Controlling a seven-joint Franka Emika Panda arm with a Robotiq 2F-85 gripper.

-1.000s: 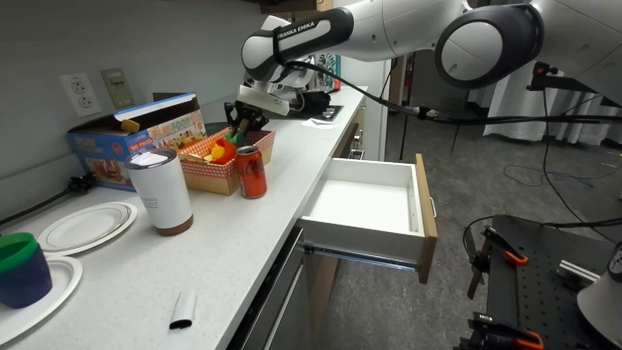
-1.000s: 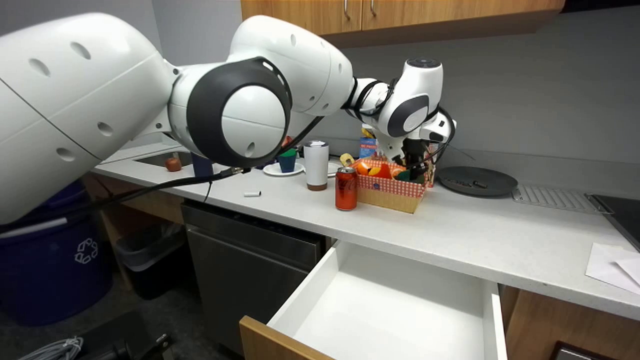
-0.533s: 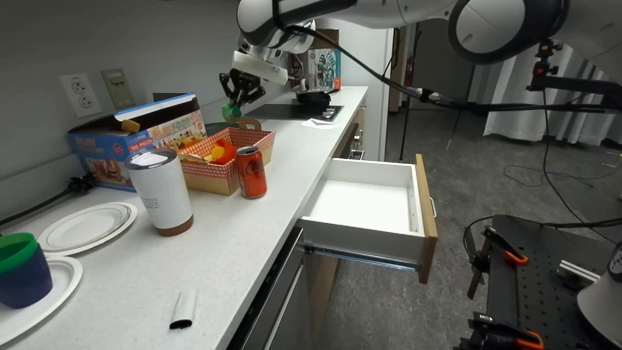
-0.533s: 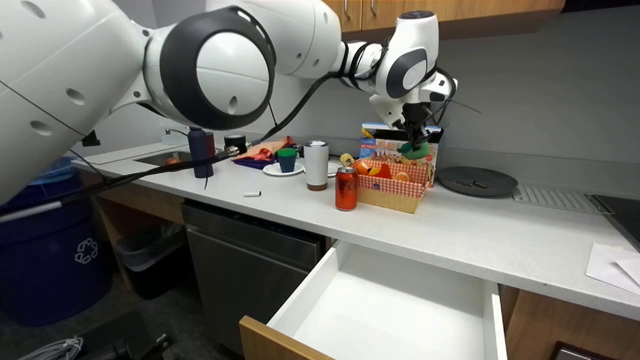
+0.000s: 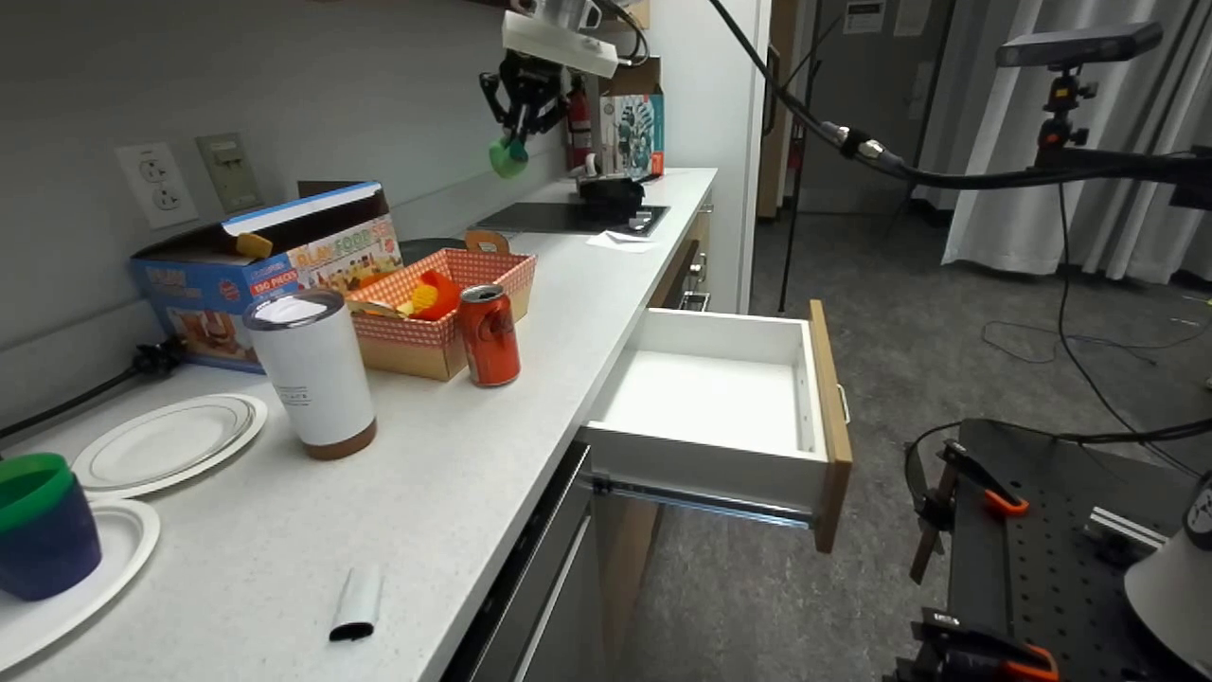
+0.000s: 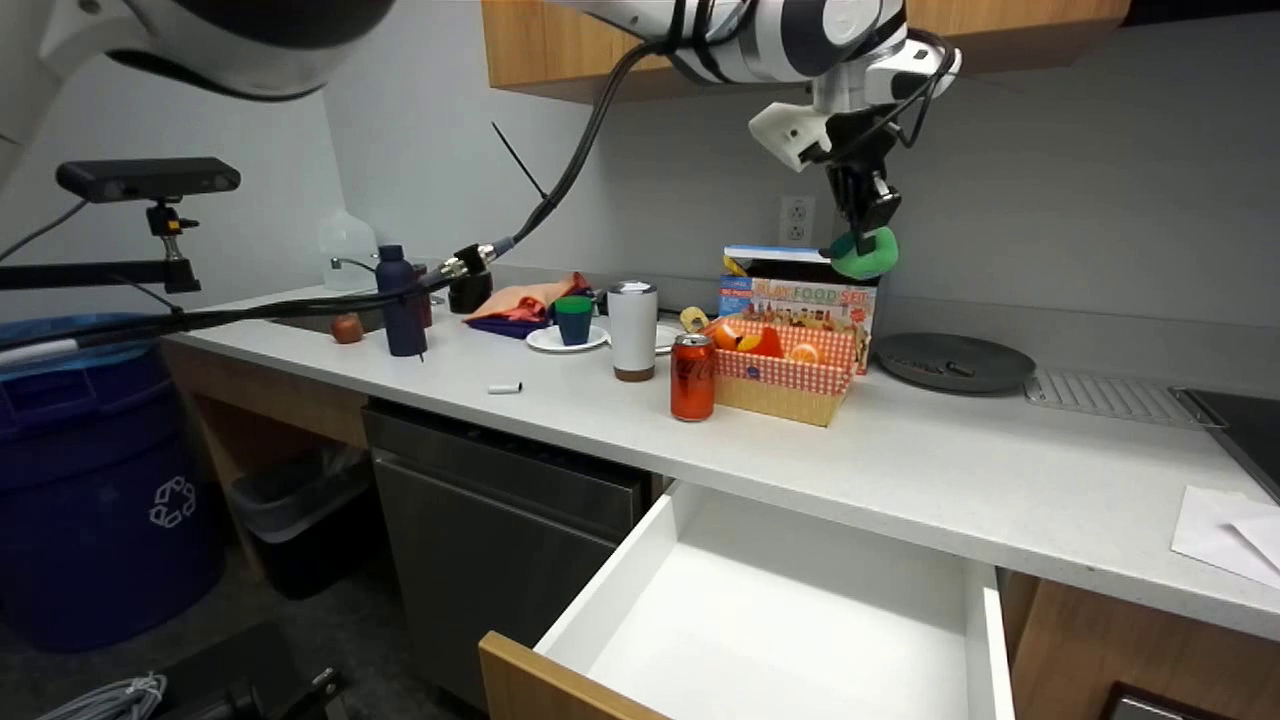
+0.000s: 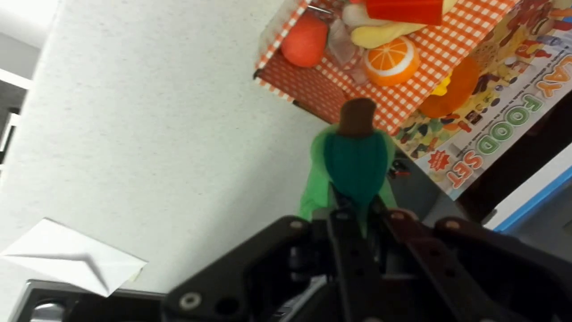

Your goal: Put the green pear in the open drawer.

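Cup [image 5: 49,549]: You see it at the left of an exterior view, dark with a green rim, standing on a white plate [image 5: 137,535] on the counter [image 5: 237,568].
Stacked plates [image 5: 170,440]: White, just beside the cup's plate, toward the counter's back edge.
Box [image 5: 275,270]: Printed PLAY FOOD SET, with its top raised; you find it along the back edge.
Tumbler [image 5: 317,379]: Upright, white with a brown base.
White tube [image 5: 358,601]: Lying near the front edge.
Basket [image 5: 407,355]: Lined with red-and-white check, between the box and the front edge; your wrist view shows a round red fruit [image 7: 304,40] and an orange slice [image 7: 392,61] inside.
Can [image 5: 492,341]: Red and upright, just beside the basket; you cannot tell whether they touch.
Green pear [image 5: 507,159]: Held up in the air in both exterior views, above the counter, higher than the basket and well apart from the open drawer [image 5: 701,398].
Tool [image 5: 517,138]: Your tool grips the green pear, its jaws drawn together on it.
Cooktop [image 5: 544,218]: Black, set into the counter beyond the basket.
Paper [image 5: 620,242]: Folded and white, lying just beside the cooktop, near the front edge.
Open drawer: Extended below the counter's front edge, with a white inside and a wood-coloured front.
Perforated stand [image 5: 1046,578]: Dark, at the right of an exterior view, well apart from the counter's front edge.
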